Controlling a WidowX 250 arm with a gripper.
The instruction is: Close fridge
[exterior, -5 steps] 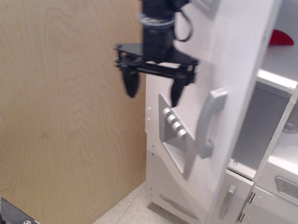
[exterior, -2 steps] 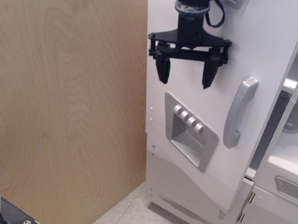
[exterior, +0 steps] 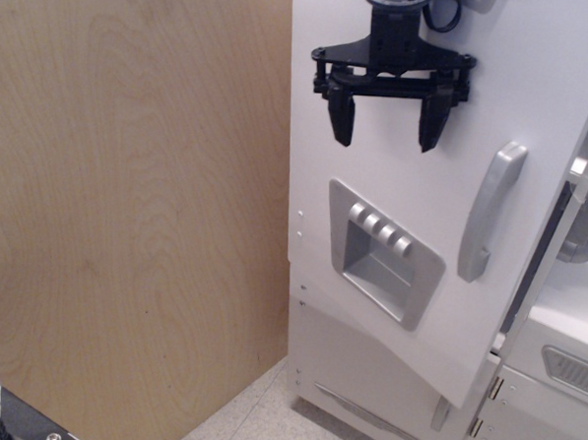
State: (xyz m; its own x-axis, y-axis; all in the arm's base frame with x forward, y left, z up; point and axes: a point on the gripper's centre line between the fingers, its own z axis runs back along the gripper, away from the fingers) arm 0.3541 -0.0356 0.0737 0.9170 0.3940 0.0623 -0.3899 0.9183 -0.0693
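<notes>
The white fridge door (exterior: 394,186) fills the upper right of the view and stands almost flush with the cabinet; a thin dark gap shows along its right edge. It carries a grey vertical bar handle (exterior: 489,212) and a grey recessed panel with several buttons (exterior: 383,250). The inside shelves are hidden behind the door. My black gripper (exterior: 386,129) hangs from above in front of the door's upper part, just above the button panel. Its two fingers (exterior: 341,117) point down, spread wide apart and hold nothing.
A large light-wood panel (exterior: 127,201) covers the left half of the view. Below the fridge door is a shorter white lower door (exterior: 365,377) with a small grey handle (exterior: 441,415). White kitchen units (exterior: 558,362) stand at the right edge. Speckled floor (exterior: 254,425) lies below.
The fridge door has swung from wide open, with shelves and a red object showing, to nearly shut. My gripper has moved right and slightly up along with the door, fingers still spread.
</notes>
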